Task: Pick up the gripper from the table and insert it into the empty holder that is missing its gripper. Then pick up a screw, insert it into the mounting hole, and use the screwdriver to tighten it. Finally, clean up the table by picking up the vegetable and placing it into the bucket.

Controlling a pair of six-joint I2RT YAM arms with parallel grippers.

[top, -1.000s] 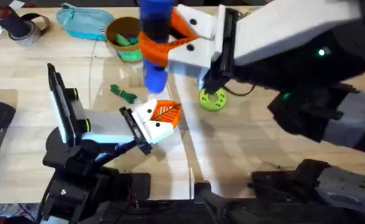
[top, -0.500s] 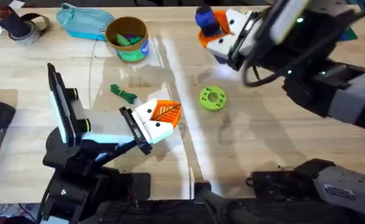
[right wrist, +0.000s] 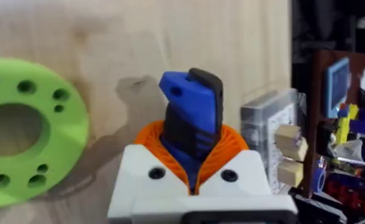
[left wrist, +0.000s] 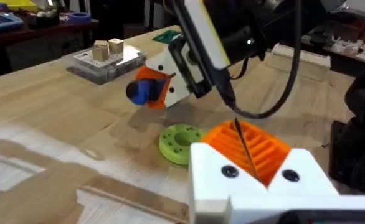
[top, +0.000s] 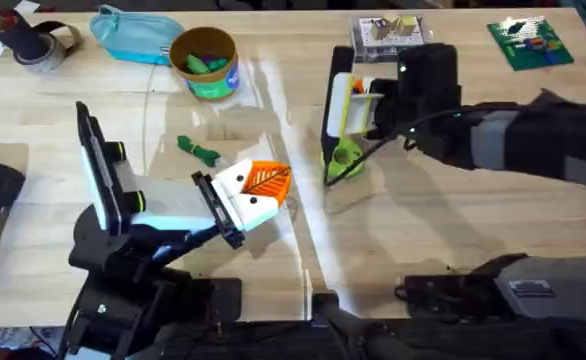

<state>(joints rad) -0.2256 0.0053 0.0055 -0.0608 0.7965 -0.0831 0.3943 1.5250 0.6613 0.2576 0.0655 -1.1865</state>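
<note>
Right claw down beside the green ring, screwdriver in its grip

From my remote seat: the right claw (top: 345,108) sits low over the desk (top: 453,230), clamped on the screwdriver (right wrist: 190,124) (blue handle squeezed between the orange pads in the right wrist view). The lime-green ring disc (top: 341,158) lies just beside it, partly tucked under the claw overhead.

The left claw (top: 258,190) rests near the desk's middle; its fingers are shut. The vegetable (top: 199,150) lies on bare wood just beyond it, apart from everything. The bucket (top: 206,62) stands further back with green pieces inside, the teal pouch (top: 133,35) touching it. A clear box with small blocks (top: 388,35) sits beyond the right claw.
</note>
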